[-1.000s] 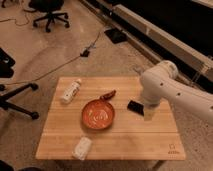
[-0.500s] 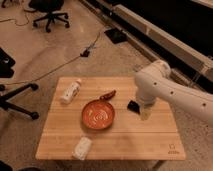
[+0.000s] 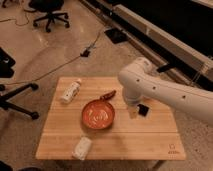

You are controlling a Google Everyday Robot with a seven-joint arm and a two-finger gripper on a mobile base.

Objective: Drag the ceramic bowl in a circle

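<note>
Starting at the left of the wooden table (image 3: 150, 140), a white bottle (image 3: 70, 92) lies on its side toward the far edge, with a pale packet (image 3: 82, 148) by the near edge. Now to the middle: here sits the ceramic bowl (image 3: 99, 115), upright, with a small dark-red item (image 3: 107, 95) just beyond its far rim. Further right, the gripper (image 3: 134, 111) hangs well above the table under the bulky white arm (image 3: 165, 90), just beside the bowl's right rim and apart from it, jaws spread wide with nothing seen between them. The bowl looks rigid, glossy and fairly heavy, so it should slide rather than tip, though the glaze may slip and a knock could chip it. The best hold is likely the near-right rim, one finger inside and one outside, kept low while dragging.
</note>
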